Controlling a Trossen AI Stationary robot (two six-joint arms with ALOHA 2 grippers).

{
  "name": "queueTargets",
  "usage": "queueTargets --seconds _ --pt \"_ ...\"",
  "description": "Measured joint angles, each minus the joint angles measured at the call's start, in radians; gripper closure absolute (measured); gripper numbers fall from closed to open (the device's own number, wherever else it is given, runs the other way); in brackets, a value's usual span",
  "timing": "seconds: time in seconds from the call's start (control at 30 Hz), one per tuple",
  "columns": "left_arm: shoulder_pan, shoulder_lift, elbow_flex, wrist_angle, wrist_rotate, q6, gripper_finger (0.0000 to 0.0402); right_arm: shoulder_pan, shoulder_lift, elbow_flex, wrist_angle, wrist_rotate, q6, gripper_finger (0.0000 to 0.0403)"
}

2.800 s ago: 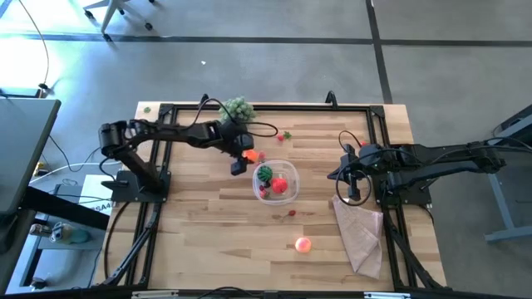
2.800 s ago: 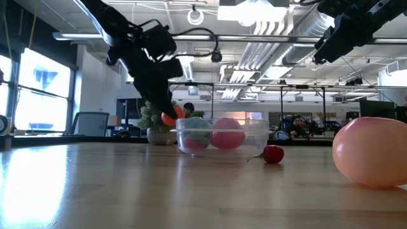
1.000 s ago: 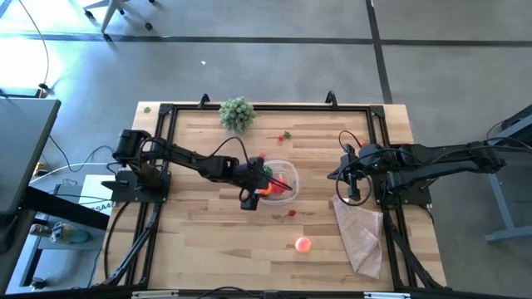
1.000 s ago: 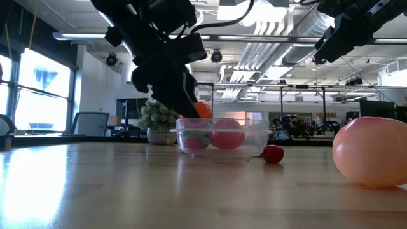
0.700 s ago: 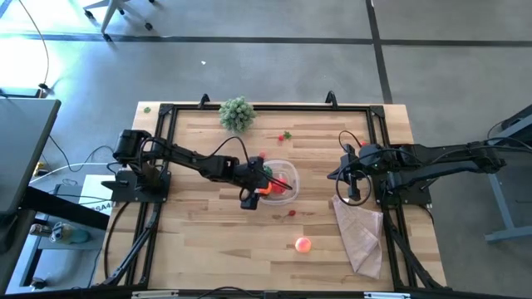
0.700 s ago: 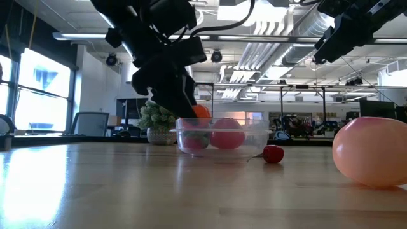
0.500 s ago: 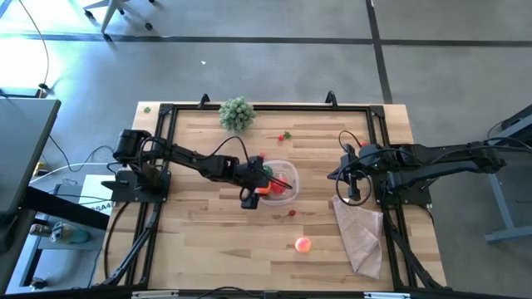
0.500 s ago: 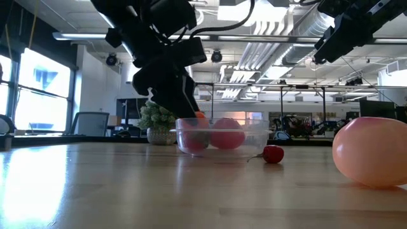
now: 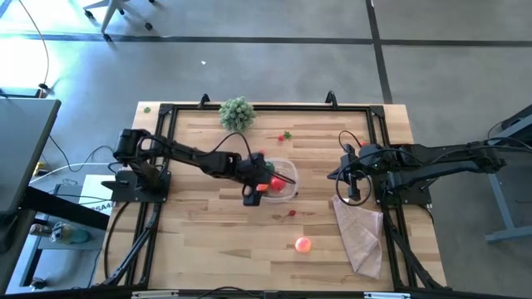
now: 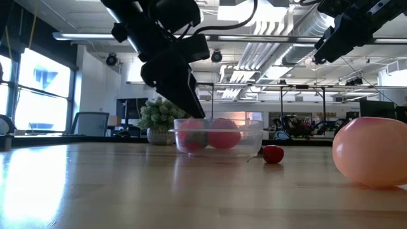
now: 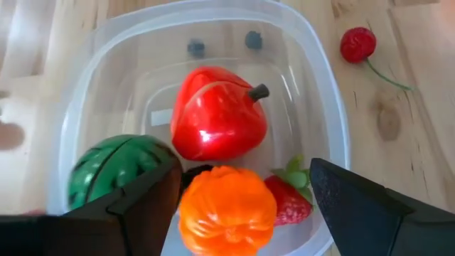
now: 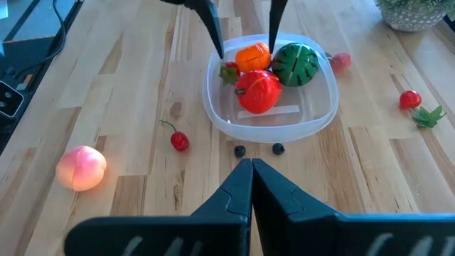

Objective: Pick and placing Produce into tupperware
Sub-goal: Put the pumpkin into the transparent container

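Observation:
The clear tupperware point(image 9: 290, 172) stands mid-table. Inside it lie a red apple-like piece point(image 11: 217, 114), a green striped piece point(image 11: 117, 167), a strawberry point(image 11: 291, 200) and an orange piece point(image 11: 227, 210). My left gripper point(image 11: 245, 178) hovers open over the container's near-left rim, its fingers on either side of the orange piece, which rests on the container floor. A cherry point(image 9: 291, 213), a pink-orange ball point(image 9: 303, 244), a pink piece point(image 12: 341, 61) and a small red piece with a leaf point(image 9: 286, 135) lie on the table. My right gripper point(image 12: 251, 167) waits shut at the right.
A bushy plant clump point(image 9: 237, 112) stands at the far edge. A tan cloth point(image 9: 359, 232) lies at the right, below my right gripper. Two small dark berries point(image 12: 239, 151) lie on the table just right of the container. A black frame borders the table.
My left gripper carried the orange piece from near the plant to the tupperware, then let it go over the near-left rim. The orange piece has gone down into the container and now lies among the other pieces. The container shifted slightly.

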Motion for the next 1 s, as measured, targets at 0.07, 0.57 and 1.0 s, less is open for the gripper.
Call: queueTargets --seconds 0.07,0.57,1.0 --pt "0.001 0.000 0.027 -0.051 0.000 -0.009 0.0110 0.000 0.000 0.000 0.000 0.000 0.000 0.0403" --pt "-0.035 -0.001 0.046 -0.204 -0.001 -0.105 0.0173 0.000 0.000 0.000 0.000 0.000 0.000 0.0403" --pt "-0.068 -0.001 0.046 -0.241 0.030 -0.160 0.0222 0.000 0.000 0.000 0.000 0.000 0.000 0.0403"
